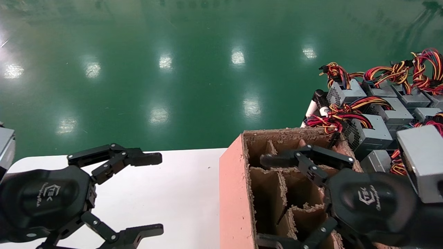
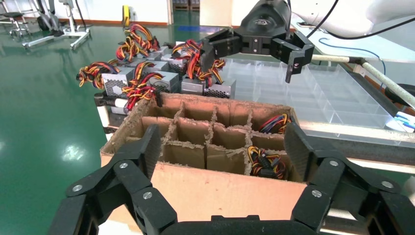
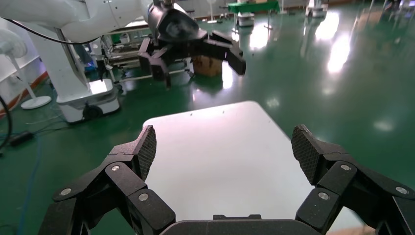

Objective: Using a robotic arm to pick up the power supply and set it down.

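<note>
Two hands show in the head view, both with fingers spread apart and holding nothing. The left hand [image 1: 157, 195] hangs over the white worktop [image 1: 180, 186] near its left edge, pointing toward the cardboard box [image 1: 237, 193]. The right hand [image 1: 264, 200] hovers above that box, over its cardboard dividers [image 2: 195, 142], fingers spanning several compartments.

The box stands at the worktop's right edge. From the left wrist view, most of its cells look empty, while two cells at the right end hold bundles of coloured cable [image 2: 266, 161].

Beyond the box, off the worktop's far right corner, a group of grey power supplies [image 1: 368, 133] sits packed side by side, each trailing red, yellow and black wires [image 1: 332, 119]. None of them is touched by either hand. The right arm's own grey camera housing shows at the picture's right edge. A clear plastic tray [image 2: 318, 93] lies behind the box in the left wrist view.
</note>
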